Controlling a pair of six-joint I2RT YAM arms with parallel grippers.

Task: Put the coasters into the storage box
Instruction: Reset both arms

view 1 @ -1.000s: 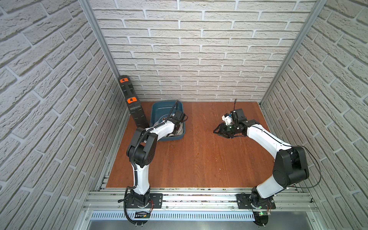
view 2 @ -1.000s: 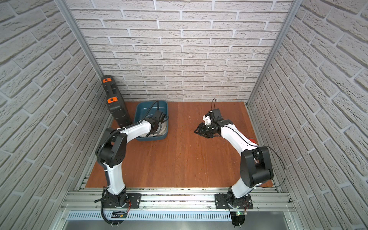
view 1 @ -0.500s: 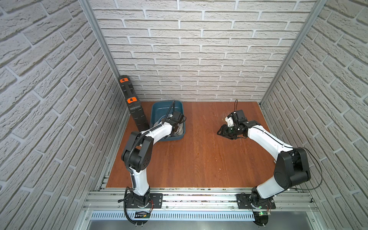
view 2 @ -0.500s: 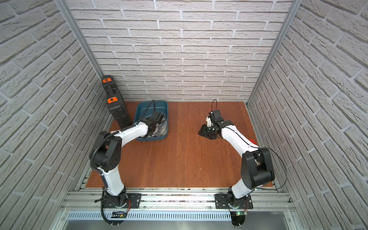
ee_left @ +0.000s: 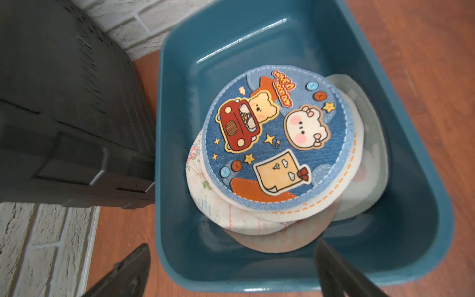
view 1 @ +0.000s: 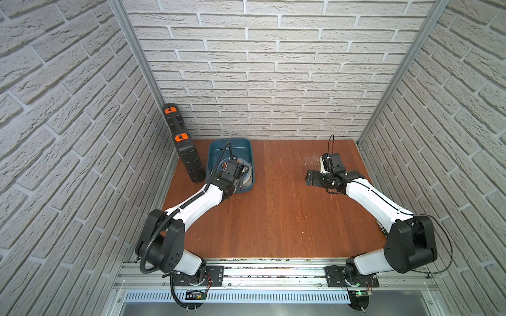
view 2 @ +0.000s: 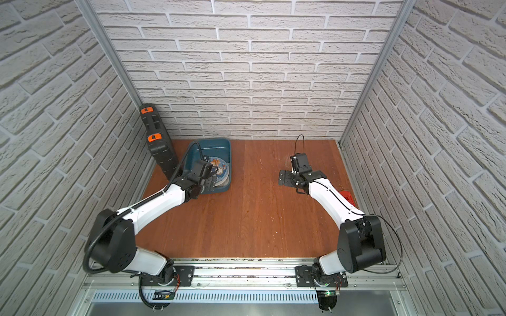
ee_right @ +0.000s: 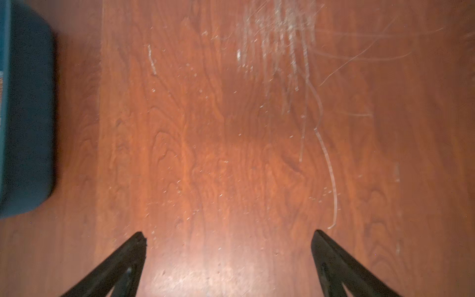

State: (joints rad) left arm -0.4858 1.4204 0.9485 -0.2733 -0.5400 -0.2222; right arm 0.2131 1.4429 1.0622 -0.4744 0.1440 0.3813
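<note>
The task looked all but finished. The coasters (ee_left: 277, 144) lay in a loose, slipped stack inside the storage box (ee_left: 424, 195), which sat left of centre in both top views, just beside the black case (view 1: 186, 153). No coaster showed on the table (ee_right: 231, 128). The left gripper (ee_left: 231, 244) hung over the box's near wall, jaws wide and empty. The right gripper (ee_right: 228, 232), right of centre, was spread wide over bare wood. About 5 coaster edges showed; the lower ones were hidden. The right arm covered some table, where a red tool (view 2: 347, 196) peeked out.
</note>
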